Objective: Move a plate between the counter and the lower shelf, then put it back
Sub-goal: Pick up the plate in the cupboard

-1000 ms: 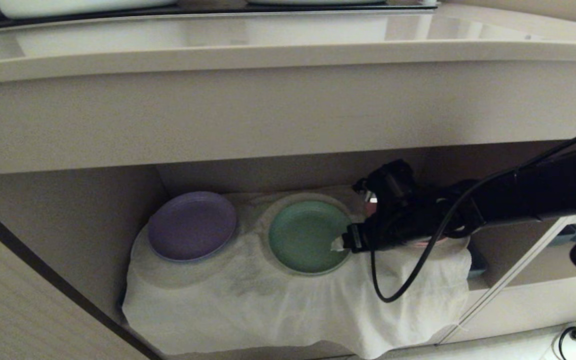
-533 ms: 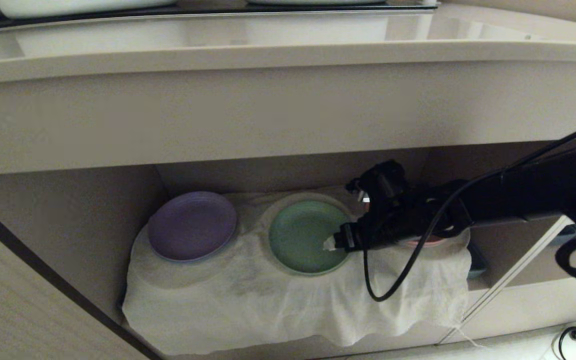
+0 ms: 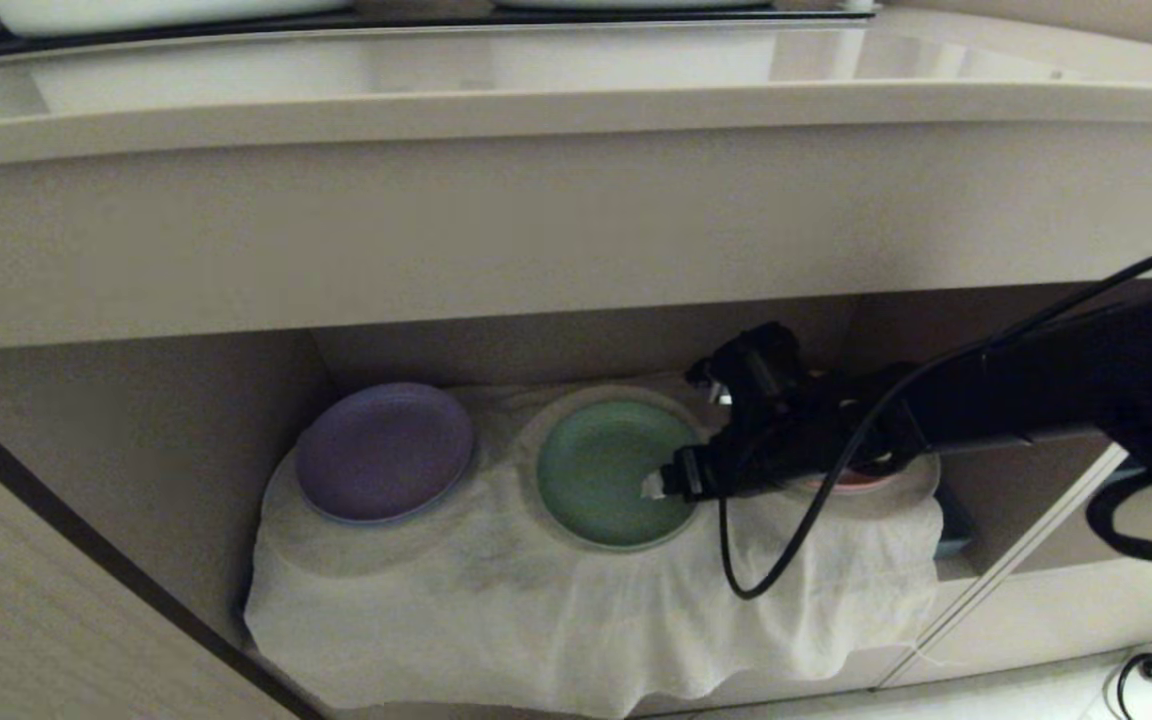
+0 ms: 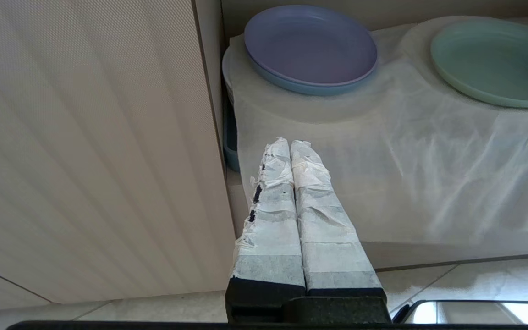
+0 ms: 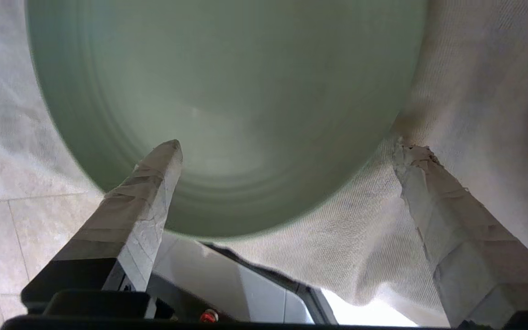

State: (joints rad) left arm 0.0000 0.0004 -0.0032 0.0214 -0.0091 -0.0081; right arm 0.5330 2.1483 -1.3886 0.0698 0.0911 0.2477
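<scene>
The mint-green plate (image 3: 608, 470) lies flat on the white cloth (image 3: 496, 600) of the lower shelf (image 3: 136, 440), under the beige counter (image 3: 576, 100). My right gripper (image 3: 664, 485) reaches in from the right, low over the plate's right rim, and is open. In the right wrist view one taped finger (image 5: 149, 192) is above the plate (image 5: 227, 101) and the other (image 5: 433, 197) above the cloth beside it; nothing is held. My left gripper (image 4: 291, 144) is shut and empty, parked in front of the shelf's left end.
A purple plate (image 3: 383, 452) sits left of the green one, on a blue plate (image 4: 310, 86). A pink plate (image 3: 851, 484) is mostly hidden under my right arm. A ribbed cabinet panel (image 4: 85, 160) bounds the shelf on the left. A black cable (image 3: 766, 560) hangs off the arm.
My right gripper has slid a little to the left, further over the green plate's right rim. The plates have not moved.
</scene>
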